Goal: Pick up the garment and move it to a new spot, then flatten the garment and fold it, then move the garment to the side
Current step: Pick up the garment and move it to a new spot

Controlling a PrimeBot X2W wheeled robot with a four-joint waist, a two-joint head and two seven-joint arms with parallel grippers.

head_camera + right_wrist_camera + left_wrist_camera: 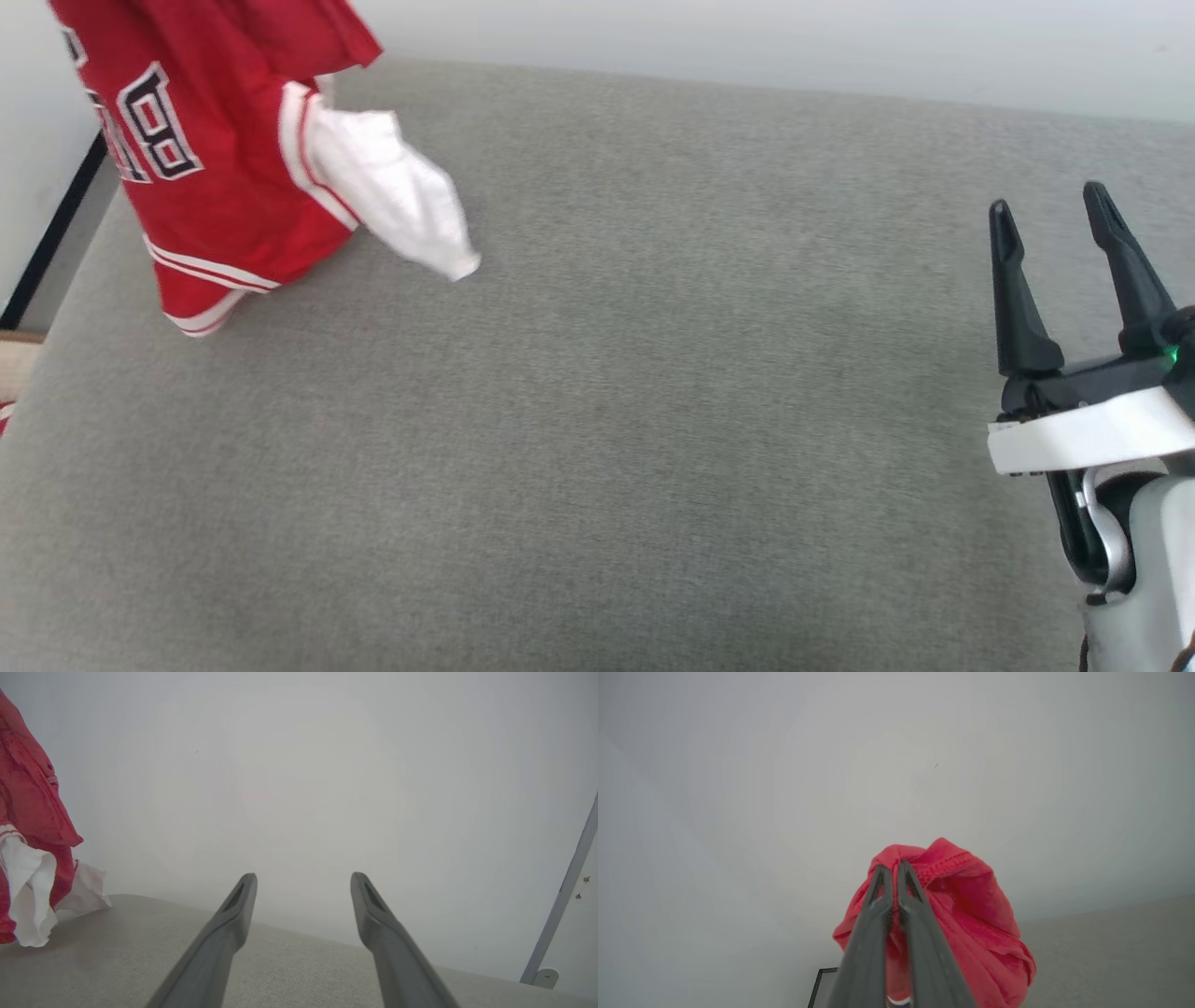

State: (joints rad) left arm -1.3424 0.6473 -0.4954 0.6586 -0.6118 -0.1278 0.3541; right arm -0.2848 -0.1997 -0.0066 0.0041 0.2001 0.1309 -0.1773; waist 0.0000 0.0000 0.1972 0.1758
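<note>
Left gripper [892,867] clamped on a bunch of the garment [219,177], which hangs over the grey pad's [653,420] far-left corner, hem reaching it; right gripper [1047,201] fingers apart, holding nothing, over the pad's right edge.

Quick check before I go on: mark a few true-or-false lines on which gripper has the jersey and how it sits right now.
1. The left gripper is shut on red cloth of the jersey. True.
2. The right gripper grips the white sleeve. False: it stands open and empty, well apart from the jersey.
3. The jersey lies spread flat on the grey surface. False: it hangs bunched from the left gripper, at the surface's far left.
4. In the head view, the white sleeve sticks out on the jersey's right side. True.
</note>
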